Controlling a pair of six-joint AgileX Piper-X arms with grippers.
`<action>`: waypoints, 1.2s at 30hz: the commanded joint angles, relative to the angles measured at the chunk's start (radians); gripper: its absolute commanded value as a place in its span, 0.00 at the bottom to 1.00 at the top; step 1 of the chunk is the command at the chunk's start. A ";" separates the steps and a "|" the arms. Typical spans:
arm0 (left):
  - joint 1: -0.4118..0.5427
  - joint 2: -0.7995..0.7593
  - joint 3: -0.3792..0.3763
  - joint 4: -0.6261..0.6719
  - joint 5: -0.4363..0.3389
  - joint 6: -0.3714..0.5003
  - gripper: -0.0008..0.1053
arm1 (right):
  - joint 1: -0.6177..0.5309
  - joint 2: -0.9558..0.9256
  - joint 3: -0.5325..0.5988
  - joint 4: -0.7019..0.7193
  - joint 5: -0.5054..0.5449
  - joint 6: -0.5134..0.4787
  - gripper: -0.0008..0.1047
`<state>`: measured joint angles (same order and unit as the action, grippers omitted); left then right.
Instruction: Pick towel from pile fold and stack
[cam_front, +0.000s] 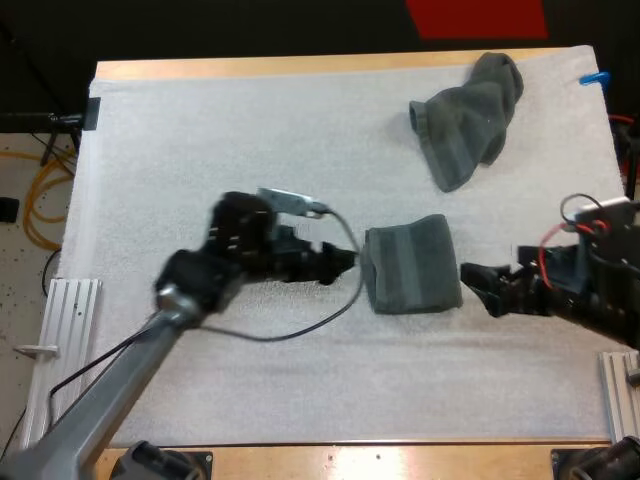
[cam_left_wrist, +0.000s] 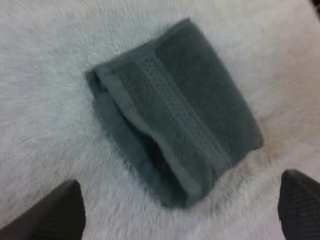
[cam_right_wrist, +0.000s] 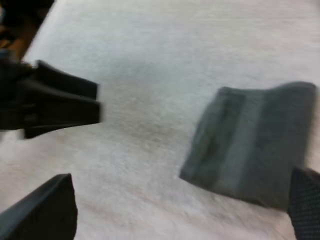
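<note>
— Left of the folded towel (cam_front: 410, 265)?
— Left arm, slanting up from the near corner, bent at the elbow, then stretched level over the white mat (cam_front: 200, 130). Left gripper (cam_front: 345, 262) aimed straight at the folded towel, tip just short of its left edge. Dark and smeared from above, so hard to read there.
— Wide or narrow?
— Wide. Seen from its own wrist, fingers (cam_left_wrist: 55, 212) far apart, on either side of the towel's near end, touching nothing, holding nothing.
— And the folded towel itself?
— Flat on the mat, between the two grippers. Layered edges turned toward the left gripper, with a woven band running along the top. Inside of the fold in shadow, not readable.
— Right of it?
— Right gripper (cam_front: 482, 287), high over the mat, pointed back at the folded towel's right edge, just beside it and apart from it. Right arm cut off past the wrist in the high view. Spread wide as well: from its own wrist, fingers (cam_right_wrist: 50, 210) well apart, one covering a corner of the towel, nothing gripped.
— Anything farther off?
— Crumpled towel (cam_front: 468, 118), beyond the folded towel and a little to its right, well apart, near the far edge of the table (cam_front: 300, 67). Heaped in folds, underside hidden.
</note>
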<state>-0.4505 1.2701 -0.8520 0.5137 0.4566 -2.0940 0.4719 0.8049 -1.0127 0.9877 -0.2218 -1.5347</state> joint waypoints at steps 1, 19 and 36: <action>-0.018 0.028 -0.006 -0.059 -0.033 -0.041 0.73 | -0.002 -0.013 -0.008 0.029 0.026 -0.015 0.79; -0.065 0.496 -0.031 -0.409 0.122 -0.413 0.73 | -0.002 -0.060 -0.008 0.117 0.091 -0.015 0.79; -0.178 0.624 -0.285 -0.114 0.071 -0.392 0.72 | -0.002 -0.060 -0.008 0.117 0.091 -0.015 0.79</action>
<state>-0.6177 1.8867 -1.1337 0.3878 0.5094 -2.4893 0.4719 0.7477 -1.0127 1.0991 -0.1348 -1.5389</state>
